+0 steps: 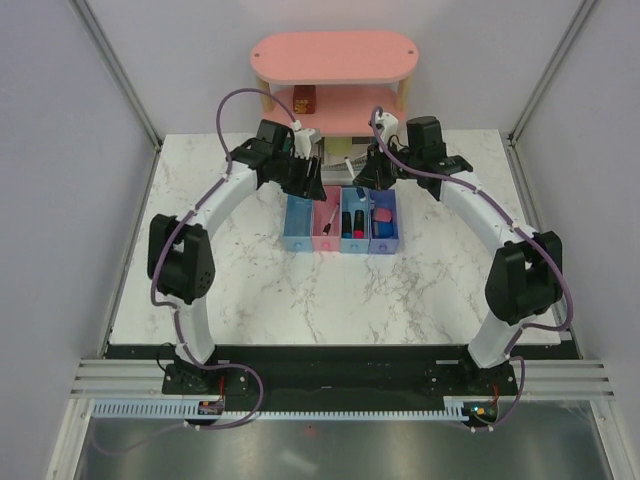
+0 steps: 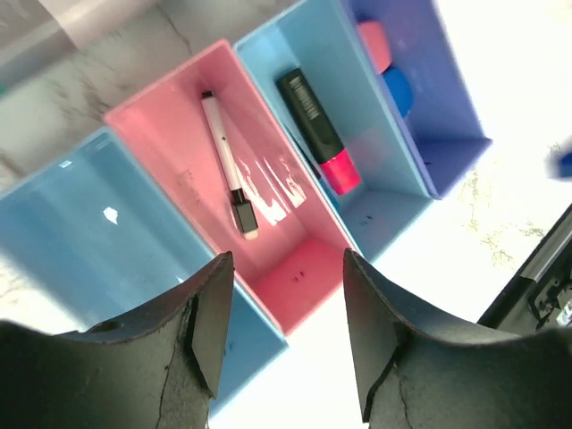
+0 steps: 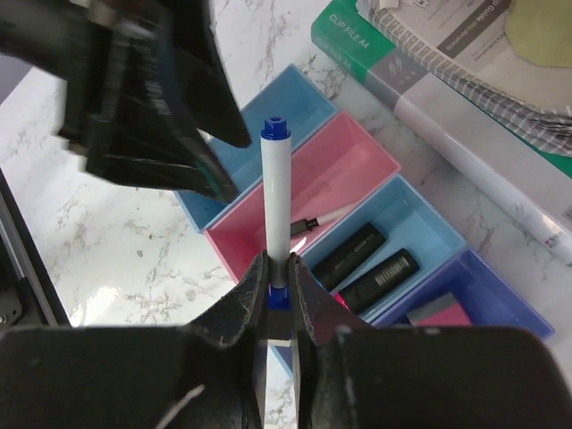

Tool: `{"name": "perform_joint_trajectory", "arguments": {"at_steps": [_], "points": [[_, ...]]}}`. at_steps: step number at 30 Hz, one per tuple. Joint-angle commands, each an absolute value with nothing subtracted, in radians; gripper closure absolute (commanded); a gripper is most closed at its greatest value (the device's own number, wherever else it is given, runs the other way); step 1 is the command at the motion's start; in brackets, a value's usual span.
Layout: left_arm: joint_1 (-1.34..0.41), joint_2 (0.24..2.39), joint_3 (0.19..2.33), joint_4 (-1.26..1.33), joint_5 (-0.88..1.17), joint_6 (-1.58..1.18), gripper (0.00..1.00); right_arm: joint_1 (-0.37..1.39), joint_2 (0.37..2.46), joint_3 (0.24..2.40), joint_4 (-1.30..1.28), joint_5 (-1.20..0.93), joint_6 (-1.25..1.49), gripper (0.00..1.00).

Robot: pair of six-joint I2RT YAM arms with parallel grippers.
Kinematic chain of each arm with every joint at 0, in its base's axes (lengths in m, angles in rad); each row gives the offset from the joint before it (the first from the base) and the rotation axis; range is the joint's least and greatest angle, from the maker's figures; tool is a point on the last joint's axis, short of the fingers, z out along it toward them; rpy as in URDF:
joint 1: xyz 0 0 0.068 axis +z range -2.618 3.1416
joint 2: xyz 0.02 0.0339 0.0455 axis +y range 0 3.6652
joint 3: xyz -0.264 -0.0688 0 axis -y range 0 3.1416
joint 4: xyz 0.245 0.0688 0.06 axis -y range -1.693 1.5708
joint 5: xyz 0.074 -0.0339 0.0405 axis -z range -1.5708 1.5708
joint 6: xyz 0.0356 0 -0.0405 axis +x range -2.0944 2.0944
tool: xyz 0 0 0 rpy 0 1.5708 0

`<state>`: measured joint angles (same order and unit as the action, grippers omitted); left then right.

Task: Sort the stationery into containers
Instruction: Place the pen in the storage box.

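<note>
**Blue-capped pen held over the trays, left gripper wide and empty**

On the right side, the right gripper (image 3: 277, 279) is pinched tight on a slim white plastic pen with a blue cap (image 3: 275, 192). The barrel stands upright between the fingers, cap end down, above the containers. Below it, four narrow rectangular glossy plastic trays (image 1: 298, 232) sit joined in a row on the white marble-patterned table (image 1: 300, 300).

The left gripper (image 2: 286, 335) hovers over the far end of the pink tray (image 2: 174, 112). Its matte black jaws are spread apart, with nothing between them. In that pink tray a thin white pen with a black cap (image 2: 226, 165) lies flat on the smooth floor, running lengthwise.

Next door, the middle light blue tray (image 2: 375, 170) holds a chunky black highlighter with a pink end (image 2: 319, 131). The right wrist view shows a second black highlighter (image 3: 350, 254) lying alongside it.

The purple-blue end tray (image 2: 447, 134) carries a blocky pink eraser (image 2: 374, 43) and a rounded blue item (image 2: 398, 89). That could be the tape roll, though glare washes it out.

The outer light blue tray (image 2: 80, 241) shows only a small white speck (image 2: 110, 214).
</note>
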<state>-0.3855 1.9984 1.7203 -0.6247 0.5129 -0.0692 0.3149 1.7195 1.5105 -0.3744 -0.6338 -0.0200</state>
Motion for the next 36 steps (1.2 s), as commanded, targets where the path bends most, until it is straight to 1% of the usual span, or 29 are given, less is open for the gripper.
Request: {"name": "perform_joint_trajectory", "arguments": {"at_steps": [1, 2, 7, 11, 12, 13, 22, 30, 33, 34, 36], "points": [[-0.362, 1.793, 1.681, -0.63, 0.48, 0.034, 0.39, 0.333, 1.778, 1.528, -0.232, -0.67, 0.066, 0.83], [-0.356, 1.775, 1.671, -0.632, 0.447, 0.041, 0.35, 0.336, 1.793, 1.528, -0.223, -0.67, 0.072, 0.83], [-0.293, 1.694, 1.597, -0.675, 0.348, 0.109, 0.3, 0.374, 1.894, 1.537, -0.186, -0.655, 0.077, 0.83], [-0.236, 1.648, 1.523, -0.693, 0.249, 0.204, 0.23, 0.409, 1.979, 1.558, -0.175, -0.646, 0.074, 0.83], [-0.201, 1.638, 1.49, -0.695, 0.247, 0.215, 0.23, 0.416, 1.989, 1.562, -0.17, -0.643, 0.072, 0.83], [-0.18, 1.617, 1.473, -0.695, 0.252, 0.225, 0.2, 0.422, 1.997, 1.571, -0.169, -0.638, 0.072, 0.83], [0.038, 1.548, 1.342, -0.695, 0.213, 0.327, 0.19, 0.46, 2.063, 1.588, -0.153, -0.615, 0.064, 0.83], [0.118, 1.49, 1.293, -0.698, 0.216, 0.38, 0.19, 0.465, 2.054, 1.554, -0.153, -0.581, 0.034, 0.83], [0.133, 1.468, 1.282, -0.704, 0.222, 0.39, 0.19, 0.465, 2.054, 1.537, -0.153, -0.577, 0.026, 0.78], [0.138, 1.456, 1.281, -0.707, 0.224, 0.391, 0.18, 0.465, 2.051, 1.531, -0.153, -0.575, 0.018, 0.72], [0.149, 1.445, 1.275, -0.712, 0.224, 0.4, 0.18, 0.465, 2.048, 1.525, -0.153, -0.572, 0.014, 0.65]]}}
